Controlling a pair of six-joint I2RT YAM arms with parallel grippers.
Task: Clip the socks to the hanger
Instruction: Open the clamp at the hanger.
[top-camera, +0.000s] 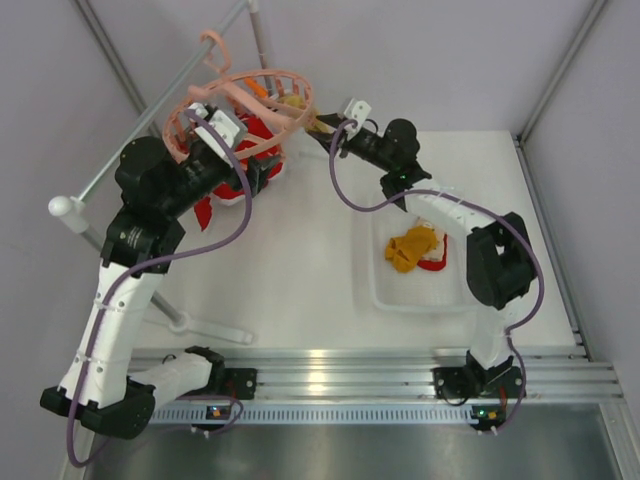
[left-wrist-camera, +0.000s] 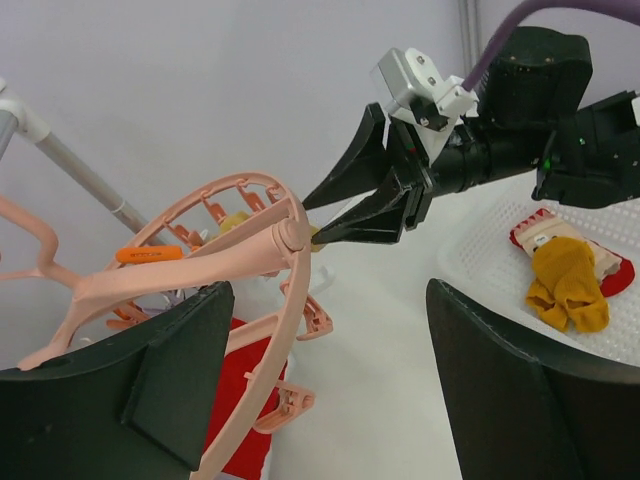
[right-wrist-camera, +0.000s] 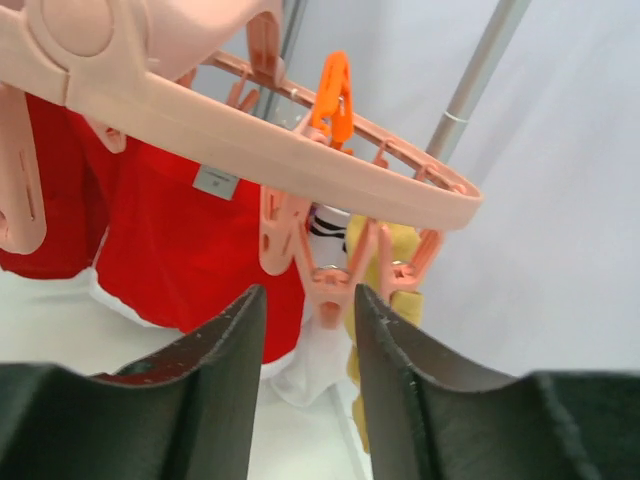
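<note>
The salmon-pink hanger (top-camera: 245, 105) hangs at the back left with red socks (top-camera: 262, 135) and a mustard-yellow sock (top-camera: 292, 100) clipped on it. My left gripper (left-wrist-camera: 330, 390) is open wide. The hanger's outer ring (left-wrist-camera: 265, 350) runs between its fingers, close to the left finger (left-wrist-camera: 150, 380). My right gripper (right-wrist-camera: 305, 330) reaches the ring's far side with its jaws narrowed around a dangling peg (right-wrist-camera: 335, 285). A gap still shows beside the peg. Another yellow sock (top-camera: 412, 248) lies on a red sock (top-camera: 432, 262) in the tray.
The white tray (top-camera: 385, 290) sits at the right of the table under the right arm. A grey metal rail (top-camera: 150, 120) slants behind the hanger, its stand foot (top-camera: 205, 328) lying near the left arm. An orange peg (right-wrist-camera: 333, 90) sits on the ring.
</note>
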